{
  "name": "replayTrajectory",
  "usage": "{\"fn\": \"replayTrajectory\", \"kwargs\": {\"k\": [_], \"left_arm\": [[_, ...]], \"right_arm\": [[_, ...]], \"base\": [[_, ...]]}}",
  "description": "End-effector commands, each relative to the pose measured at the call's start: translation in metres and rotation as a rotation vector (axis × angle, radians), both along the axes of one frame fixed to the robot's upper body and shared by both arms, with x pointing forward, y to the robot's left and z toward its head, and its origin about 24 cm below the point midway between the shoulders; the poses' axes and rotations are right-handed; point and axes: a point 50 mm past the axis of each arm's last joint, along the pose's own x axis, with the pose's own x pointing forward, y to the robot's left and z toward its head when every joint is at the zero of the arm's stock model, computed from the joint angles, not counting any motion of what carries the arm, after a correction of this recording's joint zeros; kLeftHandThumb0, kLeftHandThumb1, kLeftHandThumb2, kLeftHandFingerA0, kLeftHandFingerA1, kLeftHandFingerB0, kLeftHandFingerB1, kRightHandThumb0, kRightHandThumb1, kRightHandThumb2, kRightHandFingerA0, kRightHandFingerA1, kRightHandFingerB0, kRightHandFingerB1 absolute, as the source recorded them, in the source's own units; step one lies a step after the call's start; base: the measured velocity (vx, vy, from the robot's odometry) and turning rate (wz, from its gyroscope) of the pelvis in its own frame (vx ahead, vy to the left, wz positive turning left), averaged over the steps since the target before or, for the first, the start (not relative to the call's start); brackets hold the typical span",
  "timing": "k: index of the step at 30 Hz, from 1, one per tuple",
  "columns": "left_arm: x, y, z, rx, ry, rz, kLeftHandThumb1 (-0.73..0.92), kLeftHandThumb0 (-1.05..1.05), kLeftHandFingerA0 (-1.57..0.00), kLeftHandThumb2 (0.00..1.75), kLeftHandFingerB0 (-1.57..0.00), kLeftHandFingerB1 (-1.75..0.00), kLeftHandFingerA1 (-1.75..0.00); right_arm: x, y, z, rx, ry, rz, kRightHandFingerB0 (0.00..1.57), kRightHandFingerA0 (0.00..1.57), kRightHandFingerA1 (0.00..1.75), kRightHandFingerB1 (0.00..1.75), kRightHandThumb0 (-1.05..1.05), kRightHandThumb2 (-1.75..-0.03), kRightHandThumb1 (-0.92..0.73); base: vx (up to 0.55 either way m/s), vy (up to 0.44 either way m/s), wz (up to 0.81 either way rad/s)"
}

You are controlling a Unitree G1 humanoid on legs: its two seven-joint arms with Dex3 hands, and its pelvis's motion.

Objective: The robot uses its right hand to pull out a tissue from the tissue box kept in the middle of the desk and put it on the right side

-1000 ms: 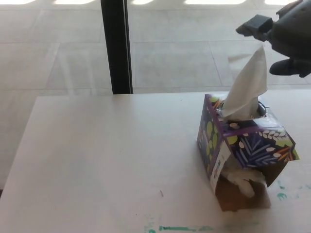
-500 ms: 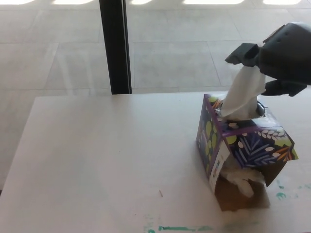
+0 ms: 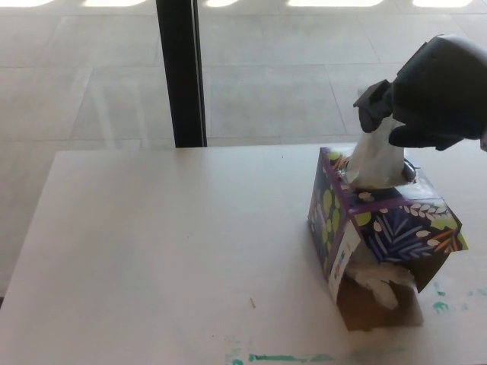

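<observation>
A purple tissue box with a leaf pattern stands on the white desk, right of its middle. A white tissue sticks up from the slot in the box's top. My black right hand is directly over it, a finger on the tissue's left and the thumb on its right, closed on its upper part. The tissue's tip is hidden inside the hand. The left hand does not show.
The box's near side is torn open, and crumpled white tissue shows in the gap. A black pillar stands beyond the desk's far edge. Green paint marks run along the near edge.
My right hand has come down and to the left onto the tissue's top. Its finger and thumb have drawn together around the tissue, which is now bent shorter. The box has stayed put.
</observation>
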Motion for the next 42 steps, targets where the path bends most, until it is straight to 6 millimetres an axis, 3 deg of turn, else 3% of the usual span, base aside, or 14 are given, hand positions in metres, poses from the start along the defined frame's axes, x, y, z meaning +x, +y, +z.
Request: {"fn": "replayTrajectory", "kwargs": {"k": [1,6,11,16,17,18,24,31,33,35,36,37,39,42], "left_arm": [[-0.002,0.007,0.007,0.035,-0.009,-0.005,0.92,-1.05,-0.73,0.93,-0.5,-1.07,-1.25],[-0.001,0.007,0.007,0.025,-0.013,0.001,0.91,-1.05,-0.78,0.93,-0.52,-1.08,-1.25],[0.001,0.006,0.006,0.022,-0.01,0.003,0.92,-1.05,-0.8,0.94,-0.52,-1.06,-1.24],[0.001,0.006,0.007,0.031,-0.007,-0.006,0.92,-1.05,-0.77,0.93,-0.52,-1.05,-1.22],[0.001,0.006,0.007,0.022,-0.009,-0.006,0.92,-1.05,-0.76,0.92,-0.51,-1.05,-1.22],[0.001,0.006,0.007,0.021,-0.01,-0.006,0.92,-1.05,-0.77,0.93,-0.5,-1.06,-1.23],[-0.003,0.004,0.004,0.011,-0.01,0.003,0.9,-1.05,-0.76,0.92,-0.52,-1.07,-1.23],[-0.007,0.004,0.003,0.018,0.003,0.004,0.92,-1.05,-0.75,0.93,-0.51,-1.07,-1.22],[-0.007,0.004,0.003,0.023,-0.001,0.003,0.92,-1.05,-0.76,0.92,-0.52,-1.05,-1.2],[-0.008,0.004,0.002,0.014,-0.008,0.018,0.91,-1.05,-0.79,0.92,-0.53,-1.08,-1.23],[-0.009,0.004,0.002,0.015,-0.006,0.017,0.8,-1.05,-0.83,1.25,-0.55,-1.05,-1.22],[-0.01,0.003,0.001,0.015,-0.002,0.016,0.91,-1.05,-0.78,0.93,-0.52,-1.08,-1.24],[-0.011,0.003,0.001,0.018,-0.001,0.009,0.92,-1.05,-0.77,0.94,-0.51,-1.1,-1.24],[-0.011,0.003,0.001,0.012,-0.005,0.015,0.91,-1.05,-0.76,0.93,-0.48,-1.09,-1.24]], "right_arm": [[-0.002,-0.007,-0.002,-0.003,-0.036,0.015,0.87,0.99,1.75,1.23,-0.3,-0.9,-0.46],[-0.002,-0.013,-0.005,-0.013,-0.03,0.019,0.82,0.97,1.75,1.44,-0.32,-0.96,-0.39],[-0.002,-0.015,-0.011,-0.019,0.013,0.0,0.85,0.91,1.75,1.17,-0.34,-0.75,-0.53],[-0.002,-0.016,-0.015,-0.036,0.02,-0.025,0.78,0.88,1.74,1.4,-0.31,-0.79,-0.53],[-0.003,-0.016,-0.017,-0.038,0.033,-0.034,0.68,1.08,1.74,1.45,-0.34,-0.86,-0.48],[-0.003,-0.017,-0.019,-0.032,0.03,-0.036,0.73,0.89,1.75,1.58,-0.33,-0.89,-0.49],[-0.005,-0.019,-0.028,0.074,0.033,-0.037,0.69,0.93,1.75,1.68,-0.32,-0.95,-0.48],[-0.003,-0.02,-0.006,0.082,-0.088,-0.03,0.73,0.92,1.75,1.49,-0.28,-0.88,-0.51],[-0.002,-0.021,-0.001,0.104,-0.126,-0.03,0.77,1.08,1.67,1.28,-0.24,-0.89,-0.56],[0.003,-0.022,0.011,0.443,-0.097,-0.088,0.8,0.96,1.71,1.46,-0.23,-1.1,-0.44],[0.005,-0.021,0.014,0.559,-0.071,-0.107,0.95,1.23,1.4,1.22,-0.3,-1.15,-0.46],[0.006,-0.02,0.016,0.673,-0.042,-0.112,0.81,0.96,1.75,1.47,-0.24,-1.25,-0.45],[0.007,-0.019,0.017,0.729,-0.036,-0.119,0.84,0.98,1.75,1.46,-0.26,-1.3,-0.43],[0.016,-0.012,0.028,1.265,0.152,-0.176,0.82,0.94,1.74,1.54,-0.26,-1.33,-0.42]], "base": [[0.0,0.0,0.0],[0.0,0.0,0.0],[0.0,0.0,0.0],[0.0,0.0,0.0],[0.0,0.0,0.0],[0.0,0.0,0.0],[0.0,0.0,0.0],[0.0,0.0,0.0],[0.0,0.0,0.0],[0.0,0.0,0.0],[0.0,0.0,0.0],[0.0,0.0,0.0],[0.0,0.0,0.0],[0.0,0.0,0.0]]}}
